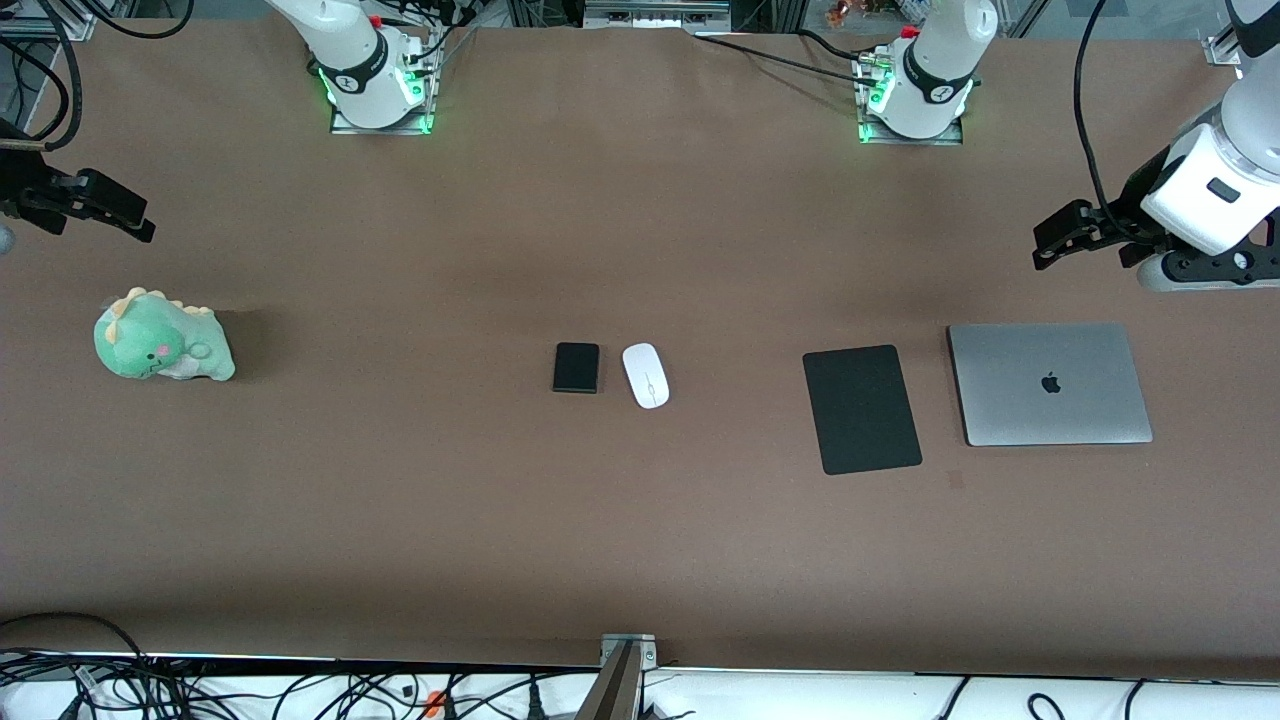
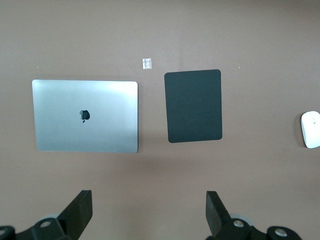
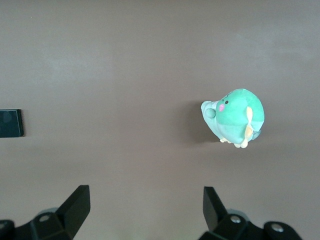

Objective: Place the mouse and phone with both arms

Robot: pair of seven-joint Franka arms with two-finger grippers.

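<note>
Hovering over the brown counter [image 1: 640, 520], the left end effector [image 2: 147, 212] and right end effector [image 3: 145, 210] gape wide, holding nothing, touching nothing.

The right wrist view's edge cuts off the phone [image 3: 10, 123]; the left wrist view's edge clips the mouse [image 2: 311, 129].

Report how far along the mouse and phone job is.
Nothing looks done yet. The mouse and phone lie side by side, untouched, mid-table. Nothing is in hand: the left end effector hangs open above the table by the laptop, and the right end effector is open near the plush toy. Both pickups and placements remain.
</note>
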